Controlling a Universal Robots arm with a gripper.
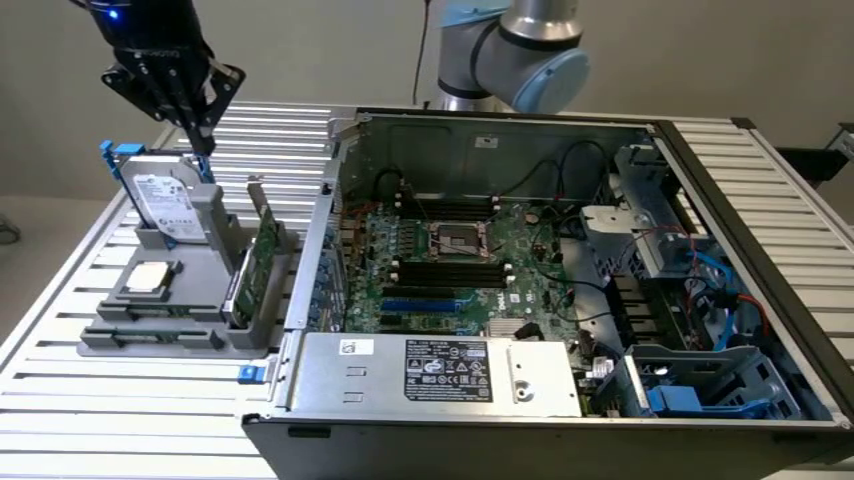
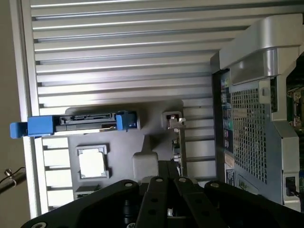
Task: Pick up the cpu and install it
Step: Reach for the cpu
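In the exterior view, the gripper (image 1: 203, 140) is seen at the upper left, its black fingers pressed together and pointed down, with nothing held between them. It is poised just above the blue-bracketed hard drive (image 1: 171, 208), which is stood upright in a grey holder (image 1: 160, 345). The cpu (image 1: 150, 278) is laid flat on that holder in front of the hard drive: a small square chip with a silvery top and a thin tan rim, untouched by the gripper. A green card (image 1: 262, 262) is stood on edge beside it, and the open computer case (image 1: 507, 150) is set to the exterior view's right.

In the wrist view, the gripper (image 2: 167, 179) is shown closed and empty. The cpu (image 2: 91, 162) is seen from above as a pale square in a grey recess, near the hard drive (image 2: 85, 122) and apart from the gripper.
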